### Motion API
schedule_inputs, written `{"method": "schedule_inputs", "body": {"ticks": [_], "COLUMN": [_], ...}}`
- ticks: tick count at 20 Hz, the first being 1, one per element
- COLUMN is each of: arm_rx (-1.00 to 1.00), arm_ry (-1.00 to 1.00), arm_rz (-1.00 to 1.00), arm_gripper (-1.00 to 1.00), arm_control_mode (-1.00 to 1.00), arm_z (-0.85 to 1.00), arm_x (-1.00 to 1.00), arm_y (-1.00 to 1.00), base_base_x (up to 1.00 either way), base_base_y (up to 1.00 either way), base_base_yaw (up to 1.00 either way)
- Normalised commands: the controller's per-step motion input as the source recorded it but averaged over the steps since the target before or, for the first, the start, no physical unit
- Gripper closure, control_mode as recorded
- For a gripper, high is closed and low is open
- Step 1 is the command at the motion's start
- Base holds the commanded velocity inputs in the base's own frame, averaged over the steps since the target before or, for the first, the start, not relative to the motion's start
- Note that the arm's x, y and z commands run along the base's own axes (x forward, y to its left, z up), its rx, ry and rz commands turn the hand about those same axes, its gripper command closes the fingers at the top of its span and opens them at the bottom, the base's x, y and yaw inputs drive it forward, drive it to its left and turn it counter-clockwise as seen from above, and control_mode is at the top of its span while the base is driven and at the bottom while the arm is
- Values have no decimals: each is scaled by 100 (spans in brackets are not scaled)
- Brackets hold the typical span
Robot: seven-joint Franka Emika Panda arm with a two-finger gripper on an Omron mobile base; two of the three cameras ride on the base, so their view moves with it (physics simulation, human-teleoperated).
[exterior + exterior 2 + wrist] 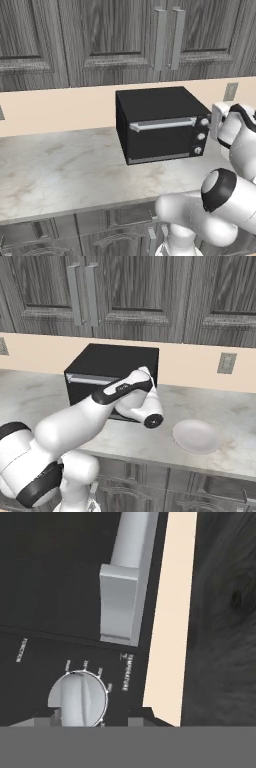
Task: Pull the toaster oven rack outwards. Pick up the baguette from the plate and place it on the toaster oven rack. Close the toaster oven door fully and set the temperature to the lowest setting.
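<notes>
The black toaster oven [155, 106] stands on the counter against the wall, also in the right base view [112, 362]. The toaster oven door [160, 142] is up and shut, its silver handle [162, 124] along the top edge. My gripper [210, 121] is at the top knob of the right-hand column. In the hand view the gripper [92, 718] has one tip on each side of the silver temperature knob [77, 698], not yet closed on it. The handle's end bracket [120, 602] lies just beyond. The plate [196, 436] to the oven's right is bare. Baguette and rack are hidden.
Two lower knobs [200, 136] sit under the top one. A wall outlet [226, 363] is right of the oven. Dark wood cabinets [125, 35] hang overhead. The marble counter [60, 165] stretches left of the oven to its front edge.
</notes>
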Motion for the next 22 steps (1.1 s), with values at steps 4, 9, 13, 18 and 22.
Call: {"method": "schedule_inputs", "body": {"ticks": [4, 9, 13, 18, 22], "arm_rx": [-26, -28, -31, -23, -10], "arm_ry": [-18, -20, -21, -10, -1], "arm_rz": [28, 21, 19, 11, 0], "arm_gripper": [100, 100, 100, 100, 100], "arm_control_mode": [-100, -100, -100, -100, -100], "arm_z": [80, 61, 54, 15, 0], "arm_x": [-19, -22, -12, -8, 0], "arm_y": [0, 0, 0, 1, 13], "base_base_x": [0, 0, 0, 0, 0], "base_base_y": [0, 0, 0, 0, 0], "base_base_yaw": [0, 0, 0, 0, 0]}}
